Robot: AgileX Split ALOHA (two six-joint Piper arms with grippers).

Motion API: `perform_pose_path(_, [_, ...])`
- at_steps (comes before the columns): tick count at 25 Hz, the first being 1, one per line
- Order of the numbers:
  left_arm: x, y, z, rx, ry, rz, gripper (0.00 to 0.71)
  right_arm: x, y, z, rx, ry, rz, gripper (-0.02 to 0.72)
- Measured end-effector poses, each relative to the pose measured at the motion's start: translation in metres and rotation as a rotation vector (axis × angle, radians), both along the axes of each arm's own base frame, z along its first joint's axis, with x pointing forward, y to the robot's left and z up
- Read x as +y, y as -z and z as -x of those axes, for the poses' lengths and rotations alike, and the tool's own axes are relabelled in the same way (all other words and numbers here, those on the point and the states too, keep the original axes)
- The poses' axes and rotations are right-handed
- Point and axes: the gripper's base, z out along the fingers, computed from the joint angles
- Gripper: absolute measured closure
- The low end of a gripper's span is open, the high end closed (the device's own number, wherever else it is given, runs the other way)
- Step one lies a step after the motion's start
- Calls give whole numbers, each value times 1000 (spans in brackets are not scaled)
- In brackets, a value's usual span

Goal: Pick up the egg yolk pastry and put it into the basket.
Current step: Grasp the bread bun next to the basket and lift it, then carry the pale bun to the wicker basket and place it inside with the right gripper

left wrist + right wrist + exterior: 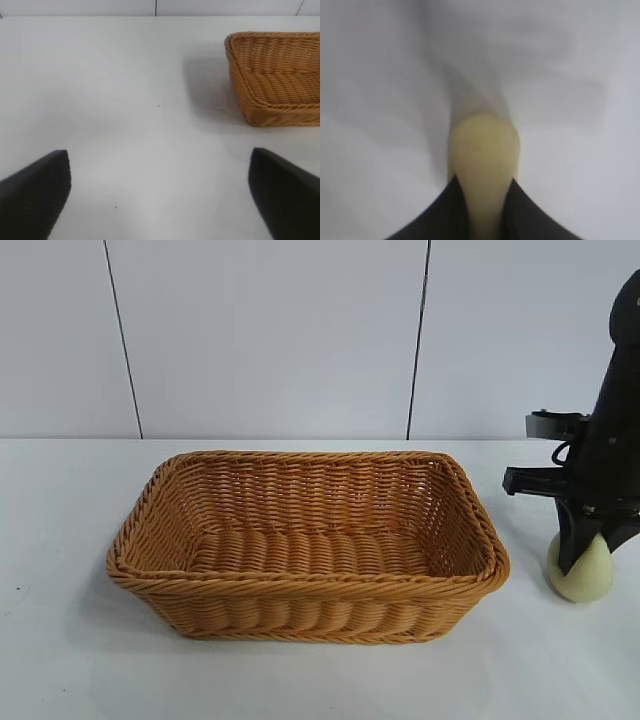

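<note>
Right tool (588, 565) pinches egg yolk pastry (580, 575), still resting on the table, beside basket (300, 585).

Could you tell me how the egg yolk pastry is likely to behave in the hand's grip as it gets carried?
The egg yolk pastry looks pinched narrow between the right hand's fingers, so it is probably soft and may deform or crumble under pressure. Being small beside the basket, it is likely light. Its rounded sides suggest it could roll if released on the table.

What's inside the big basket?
Nothing shows inside the basket: only its bare woven floor. Its near wall hides a strip of that floor. The egg yolk pastry is outside, beside the basket, pinched by the right gripper.
</note>
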Motion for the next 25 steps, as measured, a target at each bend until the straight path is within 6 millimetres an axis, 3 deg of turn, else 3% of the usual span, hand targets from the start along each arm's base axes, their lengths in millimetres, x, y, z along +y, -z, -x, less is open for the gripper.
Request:
perform_pose_path(4, [0,0,0,0,0,0,18,0,-44,11,-96,-30,-2,635])
perform_pose_path(11, [0,0,0,0,0,0,18,0,-87,25,-211,-35,-2,636])
perform_pose_path(16, [0,0,0,0,0,0,18,2,-93,27,-228,-24,-28,636])
perform_pose_path(25, [0,0,0,0,0,0,18,21,-98,24,-271,-2,-228,636])
